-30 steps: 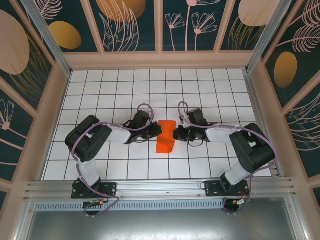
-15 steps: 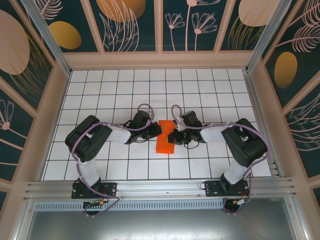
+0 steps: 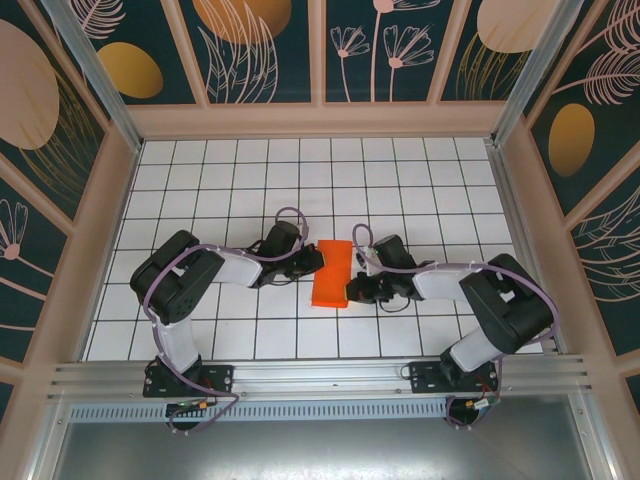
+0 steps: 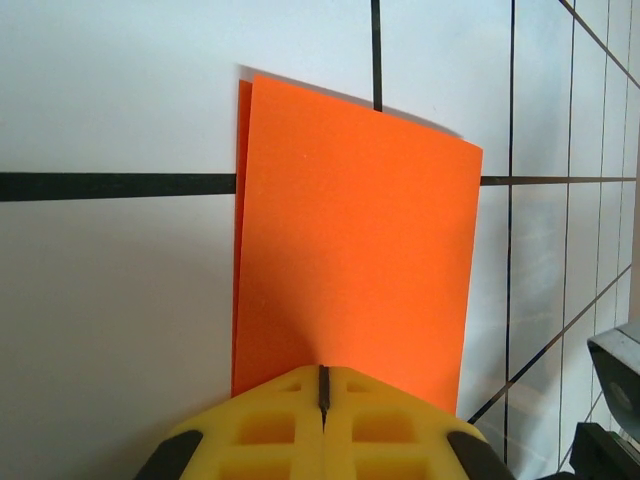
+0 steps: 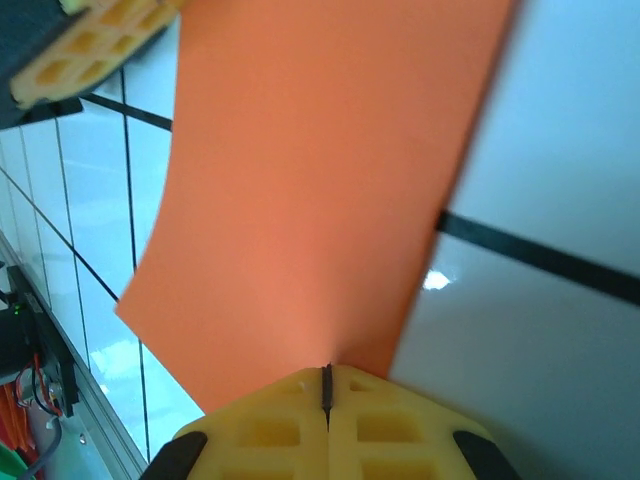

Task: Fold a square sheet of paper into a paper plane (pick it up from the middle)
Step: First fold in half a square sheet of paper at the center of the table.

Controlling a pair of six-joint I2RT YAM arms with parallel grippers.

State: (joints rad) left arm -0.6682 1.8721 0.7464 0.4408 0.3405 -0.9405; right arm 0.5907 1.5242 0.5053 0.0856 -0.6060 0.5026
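Tiled table (image 3: 200, 200): one sheet (image 3: 330, 272) touched by left tool (image 3: 319, 262), right tool (image 3: 352, 291).

Folded paper (image 3: 331, 274) between left tool (image 3: 319, 262), right tool (image 3: 351, 289)

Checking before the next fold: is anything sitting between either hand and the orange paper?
Nothing visible does. The left hand, shut, sits right at the left edge of the orange paper, and the right hand, also shut, sits at its right edge. No other object lies between them.
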